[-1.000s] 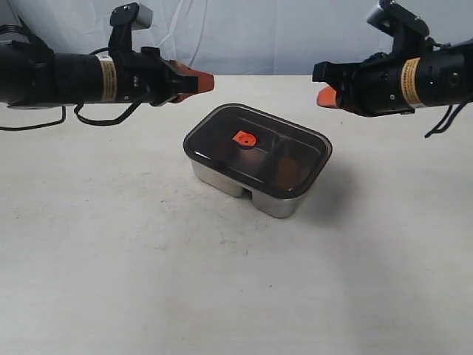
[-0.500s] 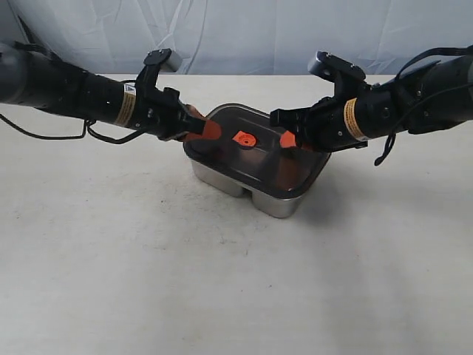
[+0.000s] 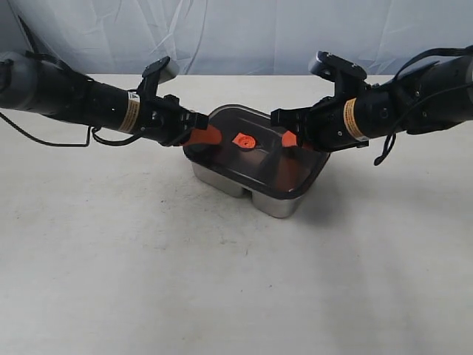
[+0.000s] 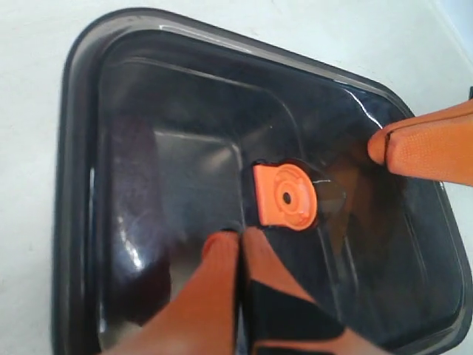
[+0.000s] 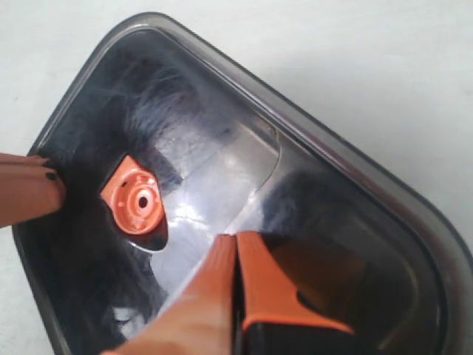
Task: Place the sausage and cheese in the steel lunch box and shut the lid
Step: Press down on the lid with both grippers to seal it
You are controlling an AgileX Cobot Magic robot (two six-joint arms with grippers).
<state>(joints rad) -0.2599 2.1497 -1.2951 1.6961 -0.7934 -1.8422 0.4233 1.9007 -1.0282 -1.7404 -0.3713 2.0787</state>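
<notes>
– Both arms have come down and inward since one second ago. Before they were high at the two sides, now their orange tips are over the lid (image 3: pixel 259 151). Since half a second ago almost nothing has changed
– And the jaws, how do they stand?
– The left jaws are pressed together and the right jaws also, with nothing between them. Each pair makes one closed orange point
– Where are these points exactly?
– One is on the left part of the lid and the other on the right part, with the small orange valve (image 3: pixel 242 139) between them. In the wrist views both tips are just beside the valve. Whether they really touch the dark surface I cannot tell
– Where is the steel lunch box (image 3: pixel 277 203)?
– It stands turned diagonal on the white worktop (image 3: pixel 222 281), and the lid sits flat on it and covers it whole
– The sausage and the cheese?
– Through the smoky lid I cannot make them out, only reddish shades show under the left and right parts
</notes>
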